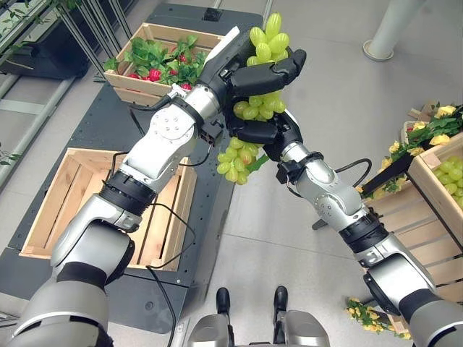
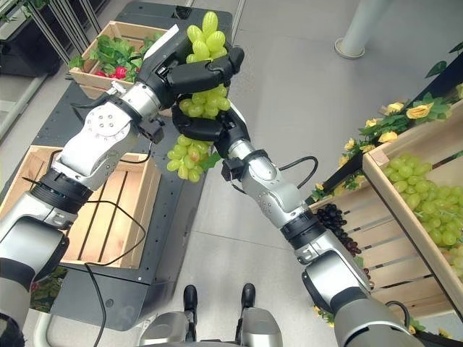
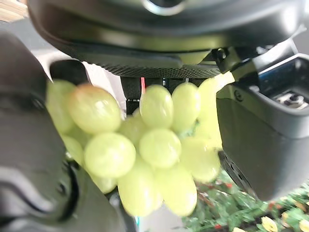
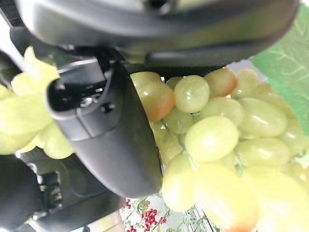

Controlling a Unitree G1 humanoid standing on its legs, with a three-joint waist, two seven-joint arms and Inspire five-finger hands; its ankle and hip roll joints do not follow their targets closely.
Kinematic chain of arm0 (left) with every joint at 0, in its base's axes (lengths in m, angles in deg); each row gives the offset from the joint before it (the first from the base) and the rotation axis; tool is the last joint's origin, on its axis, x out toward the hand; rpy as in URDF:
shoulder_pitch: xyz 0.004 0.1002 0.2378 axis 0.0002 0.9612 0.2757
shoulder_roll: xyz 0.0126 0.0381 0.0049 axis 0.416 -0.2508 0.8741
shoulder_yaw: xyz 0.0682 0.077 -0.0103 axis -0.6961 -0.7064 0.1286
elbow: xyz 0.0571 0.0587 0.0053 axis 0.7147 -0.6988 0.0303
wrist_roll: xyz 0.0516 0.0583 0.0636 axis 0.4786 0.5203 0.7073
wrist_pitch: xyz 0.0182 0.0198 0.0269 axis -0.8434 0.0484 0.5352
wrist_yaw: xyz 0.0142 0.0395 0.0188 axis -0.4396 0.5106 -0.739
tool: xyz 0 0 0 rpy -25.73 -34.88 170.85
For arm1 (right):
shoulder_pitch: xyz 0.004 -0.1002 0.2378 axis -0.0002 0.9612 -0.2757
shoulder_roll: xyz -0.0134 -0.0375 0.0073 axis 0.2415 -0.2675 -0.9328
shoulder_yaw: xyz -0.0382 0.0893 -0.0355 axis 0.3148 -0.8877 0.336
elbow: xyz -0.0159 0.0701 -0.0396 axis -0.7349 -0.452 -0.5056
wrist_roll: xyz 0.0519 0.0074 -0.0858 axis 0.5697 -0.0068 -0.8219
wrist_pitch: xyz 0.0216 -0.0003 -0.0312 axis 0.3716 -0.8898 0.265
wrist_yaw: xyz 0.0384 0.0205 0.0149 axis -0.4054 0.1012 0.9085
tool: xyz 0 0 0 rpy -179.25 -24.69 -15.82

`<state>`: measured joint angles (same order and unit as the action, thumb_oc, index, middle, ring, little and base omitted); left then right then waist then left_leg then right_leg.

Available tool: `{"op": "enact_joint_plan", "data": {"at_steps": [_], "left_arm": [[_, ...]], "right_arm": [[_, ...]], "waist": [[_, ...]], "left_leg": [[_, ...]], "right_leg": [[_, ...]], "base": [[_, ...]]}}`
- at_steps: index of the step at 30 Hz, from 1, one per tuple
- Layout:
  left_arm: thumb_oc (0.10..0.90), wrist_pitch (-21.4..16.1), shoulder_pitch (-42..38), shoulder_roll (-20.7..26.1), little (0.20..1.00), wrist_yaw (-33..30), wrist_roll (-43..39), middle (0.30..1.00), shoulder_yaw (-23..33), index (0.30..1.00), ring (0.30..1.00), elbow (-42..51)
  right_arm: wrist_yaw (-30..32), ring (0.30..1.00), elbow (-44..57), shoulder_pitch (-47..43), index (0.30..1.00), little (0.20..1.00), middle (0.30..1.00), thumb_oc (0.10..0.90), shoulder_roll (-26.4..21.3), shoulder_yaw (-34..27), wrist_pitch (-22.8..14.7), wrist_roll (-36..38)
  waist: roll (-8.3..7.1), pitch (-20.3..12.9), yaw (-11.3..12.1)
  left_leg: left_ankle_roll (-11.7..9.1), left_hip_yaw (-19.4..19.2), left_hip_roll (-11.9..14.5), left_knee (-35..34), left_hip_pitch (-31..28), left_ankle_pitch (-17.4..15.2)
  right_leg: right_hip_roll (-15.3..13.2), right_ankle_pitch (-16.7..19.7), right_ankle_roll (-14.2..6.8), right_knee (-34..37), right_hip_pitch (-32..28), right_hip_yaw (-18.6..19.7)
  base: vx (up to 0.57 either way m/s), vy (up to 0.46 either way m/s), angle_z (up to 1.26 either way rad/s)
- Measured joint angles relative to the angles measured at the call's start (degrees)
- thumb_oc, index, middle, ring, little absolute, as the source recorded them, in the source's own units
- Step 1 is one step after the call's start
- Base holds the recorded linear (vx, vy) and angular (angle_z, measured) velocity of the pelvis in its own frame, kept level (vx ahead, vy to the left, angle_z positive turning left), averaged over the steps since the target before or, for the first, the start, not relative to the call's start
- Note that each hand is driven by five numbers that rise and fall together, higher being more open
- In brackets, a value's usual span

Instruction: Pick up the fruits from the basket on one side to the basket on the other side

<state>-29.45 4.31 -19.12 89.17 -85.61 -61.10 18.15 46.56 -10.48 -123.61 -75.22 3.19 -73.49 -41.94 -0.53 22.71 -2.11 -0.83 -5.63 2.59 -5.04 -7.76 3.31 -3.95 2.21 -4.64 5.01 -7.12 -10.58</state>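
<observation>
A bunch of green grapes [image 1: 263, 40] hangs in mid-air above the floor, gripped by both hands at once. My left hand [image 1: 249, 72] comes in from the left and has its fingers curled round the upper part of the bunch. My right hand [image 1: 264, 134] reaches up from the lower right and clasps the middle, with the bunch's tail [image 1: 235, 163] dangling below it. Up close, the grapes [image 3: 145, 150] sit between the left hand's thumb and fingers, and the grapes [image 4: 217, 140] lie against the right hand's dark fingers.
An empty wooden crate [image 1: 72, 155] sits on a dark platform at the left. Behind it stands a crate [image 1: 137, 90] of leaves and red fruit. At the right, a shelf crate [image 2: 376, 181] holds green grapes, with dark grapes [image 2: 333, 217] below and yellow flowers [image 2: 416, 112] around.
</observation>
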Motion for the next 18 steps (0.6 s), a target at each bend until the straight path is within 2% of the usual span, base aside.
{"op": "enact_joint_plan", "data": {"at_steps": [18], "left_arm": [[0.800,0.14,-0.05,0.37,0.900,-3.12,-0.71,0.900,1.50,0.900,0.900,-13.89]], "right_arm": [[-0.01,0.300,-4.43,0.33,0.300,0.300,0.300,0.400,-0.59,0.03,0.00,0.00]], "waist": [[0.06,-0.02,-0.81]], "left_leg": [[0.00,-1.54,0.09,0.00,0.00,0.00]], "right_leg": [[0.11,0.66,-0.06,0.00,0.89,1.53]], "base": [[0.00,0.011,-0.05]]}}
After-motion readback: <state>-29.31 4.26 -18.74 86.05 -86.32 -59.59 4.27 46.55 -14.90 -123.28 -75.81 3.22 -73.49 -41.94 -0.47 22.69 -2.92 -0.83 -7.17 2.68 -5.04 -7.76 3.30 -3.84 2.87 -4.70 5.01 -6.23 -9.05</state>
